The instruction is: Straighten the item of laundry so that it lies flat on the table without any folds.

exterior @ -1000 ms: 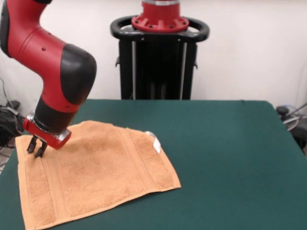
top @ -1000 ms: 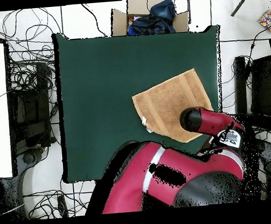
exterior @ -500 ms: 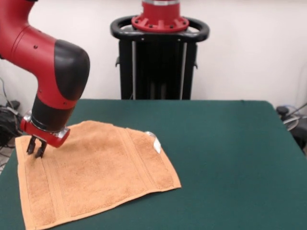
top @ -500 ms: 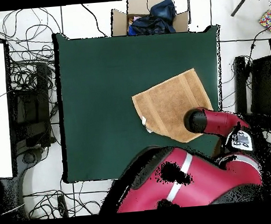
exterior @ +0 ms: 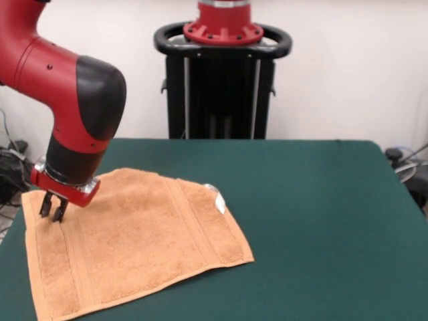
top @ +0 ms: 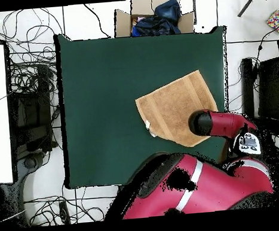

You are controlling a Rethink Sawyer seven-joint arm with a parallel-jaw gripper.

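Lying spread on the dark green felt tabletop (exterior: 321,214), the square orange-tan terry-cloth towel (exterior: 134,244) shows woven border bands and a white tag (exterior: 218,202); the nearly closed pincer (exterior: 52,208) presses one corner.

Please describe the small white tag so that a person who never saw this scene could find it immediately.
Look at the dark green table, then at the orange-tan towel spread on its left part in the front view. The white tag sticks out from the towel's right edge, near its far corner; it is the only white spot on the cloth.
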